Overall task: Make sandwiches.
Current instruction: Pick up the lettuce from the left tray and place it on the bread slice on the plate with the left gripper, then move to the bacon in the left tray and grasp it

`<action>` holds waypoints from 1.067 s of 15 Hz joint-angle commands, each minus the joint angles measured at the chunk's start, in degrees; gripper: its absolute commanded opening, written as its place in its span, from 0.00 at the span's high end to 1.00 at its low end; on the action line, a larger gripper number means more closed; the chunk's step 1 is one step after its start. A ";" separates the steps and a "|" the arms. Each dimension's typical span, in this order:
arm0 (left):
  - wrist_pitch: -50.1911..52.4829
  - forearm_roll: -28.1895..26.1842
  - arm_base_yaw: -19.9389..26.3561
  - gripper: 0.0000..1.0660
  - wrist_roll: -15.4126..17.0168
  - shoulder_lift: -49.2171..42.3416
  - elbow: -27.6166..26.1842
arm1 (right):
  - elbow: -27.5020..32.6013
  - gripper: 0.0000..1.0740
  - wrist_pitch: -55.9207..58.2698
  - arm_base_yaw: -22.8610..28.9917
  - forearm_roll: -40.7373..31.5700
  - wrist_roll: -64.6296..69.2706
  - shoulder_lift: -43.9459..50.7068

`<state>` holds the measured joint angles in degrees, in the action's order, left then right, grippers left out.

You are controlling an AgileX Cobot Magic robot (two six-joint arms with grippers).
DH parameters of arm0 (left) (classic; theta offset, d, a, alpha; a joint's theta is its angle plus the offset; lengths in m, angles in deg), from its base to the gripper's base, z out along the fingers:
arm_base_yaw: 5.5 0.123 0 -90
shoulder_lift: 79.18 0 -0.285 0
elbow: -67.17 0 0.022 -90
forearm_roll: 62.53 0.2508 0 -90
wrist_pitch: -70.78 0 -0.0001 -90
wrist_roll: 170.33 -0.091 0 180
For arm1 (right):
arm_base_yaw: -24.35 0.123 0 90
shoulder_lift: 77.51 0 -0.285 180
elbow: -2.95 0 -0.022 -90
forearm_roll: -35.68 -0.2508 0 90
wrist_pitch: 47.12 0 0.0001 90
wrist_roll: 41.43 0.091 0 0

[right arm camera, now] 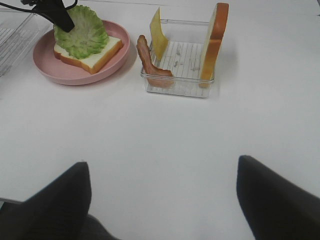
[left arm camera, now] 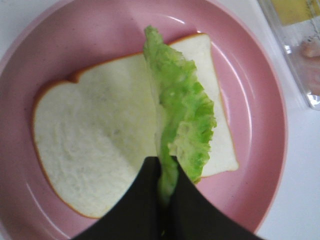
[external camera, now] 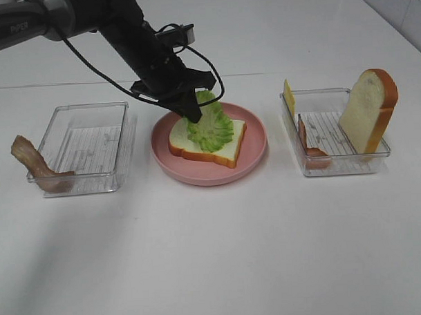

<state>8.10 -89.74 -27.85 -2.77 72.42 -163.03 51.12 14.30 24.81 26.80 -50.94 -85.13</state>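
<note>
Pinching one edge of the lettuce [left arm camera: 180,115], the left gripper [left arm camera: 166,172] holds it over the bread [left arm camera: 95,150] on the plate [left arm camera: 250,75] — the right gripper [right arm camera: 162,162] stands spread wide, empty.

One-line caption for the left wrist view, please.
Shut left gripper pinches a ruffled green lettuce leaf over a thick white bread slice on the round pink plate.

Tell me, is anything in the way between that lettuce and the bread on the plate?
Nothing visible is. The left gripper holds the lettuce right over the bread on the plate. The bread's top is bare apart from the leaf itself, whose lower edge seems to touch it.
</note>
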 commanded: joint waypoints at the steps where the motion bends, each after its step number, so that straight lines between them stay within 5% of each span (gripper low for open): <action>1: -0.40 2.23 -0.06 0.95 2.86 0.00 -0.11 | 0.11 0.29 -0.46 -0.29 -0.23 0.17 0.80; 7: -1.95 2.23 -0.06 0.27 2.86 -0.17 -0.11 | 0.11 0.29 -0.46 -0.29 -0.23 0.17 0.80; 10: -2.92 5.10 -0.06 0.26 3.55 -2.23 -0.11 | 0.11 0.29 -0.46 -0.29 -0.23 0.17 0.80; 16: -11.12 20.57 -0.06 0.28 10.66 -8.71 -0.34 | 0.11 0.29 -0.46 -0.29 -0.23 0.17 0.80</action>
<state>1.51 -69.58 -27.85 7.55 64.11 -163.09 51.12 14.30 24.81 26.80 -50.94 -85.13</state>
